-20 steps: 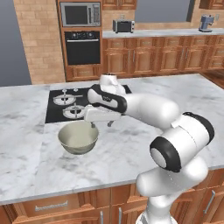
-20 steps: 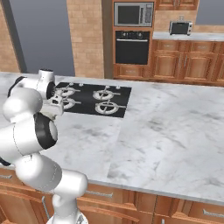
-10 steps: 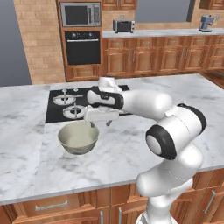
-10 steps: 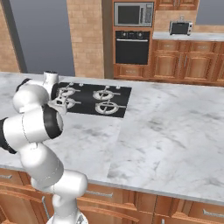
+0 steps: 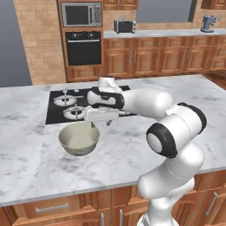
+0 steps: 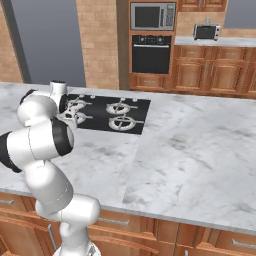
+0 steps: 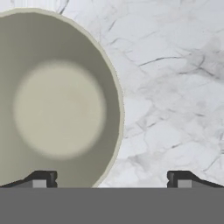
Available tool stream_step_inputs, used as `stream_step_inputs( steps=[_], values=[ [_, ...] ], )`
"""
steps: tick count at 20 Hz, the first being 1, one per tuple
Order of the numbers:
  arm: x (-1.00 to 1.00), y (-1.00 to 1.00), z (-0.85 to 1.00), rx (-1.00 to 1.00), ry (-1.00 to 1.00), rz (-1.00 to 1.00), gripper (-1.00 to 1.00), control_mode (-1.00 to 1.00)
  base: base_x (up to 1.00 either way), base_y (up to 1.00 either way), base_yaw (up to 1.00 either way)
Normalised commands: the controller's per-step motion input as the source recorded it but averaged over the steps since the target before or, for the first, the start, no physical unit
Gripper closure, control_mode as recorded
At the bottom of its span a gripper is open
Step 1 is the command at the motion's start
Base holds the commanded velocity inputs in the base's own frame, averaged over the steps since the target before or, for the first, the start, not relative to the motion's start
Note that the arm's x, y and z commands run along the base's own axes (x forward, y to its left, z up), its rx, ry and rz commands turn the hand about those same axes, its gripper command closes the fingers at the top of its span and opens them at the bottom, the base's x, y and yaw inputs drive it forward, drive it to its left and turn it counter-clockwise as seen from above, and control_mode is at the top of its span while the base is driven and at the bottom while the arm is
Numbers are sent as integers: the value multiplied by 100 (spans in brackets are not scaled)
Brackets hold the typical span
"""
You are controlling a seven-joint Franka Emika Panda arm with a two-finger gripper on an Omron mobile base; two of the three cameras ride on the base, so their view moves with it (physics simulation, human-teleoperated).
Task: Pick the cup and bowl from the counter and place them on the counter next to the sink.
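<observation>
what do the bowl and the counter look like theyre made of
The bowl: probably glazed ceramic or stoneware, though matte plastic is possible; smooth grey-olive outside, pale cream inside, soft even sheen, thin rim. The counter: looks like polished marble, white with irregular grey veins. Both are rendered, so the look leaves it open.

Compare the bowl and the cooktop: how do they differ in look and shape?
The bowl is round and deep, olive outside and cream inside; the cooktop is flat, rectangular and black. The bowl stands on top of the counter; the cooktop lies flush in it. Both are on the same marble counter, the bowl in front of the cooktop.
</observation>
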Motion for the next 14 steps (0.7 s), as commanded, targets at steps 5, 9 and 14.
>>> stream_step_inputs(
  steps=[5,9,14],
  values=[
    [8,2,-13,0,-2,1,-100,-100,0,0,0],
    [7,7,-7,0,0,0,-100,-100,0,0,0],
    [2,9,-17,0,0,0,-100,-100,0,0,0]
  ],
)
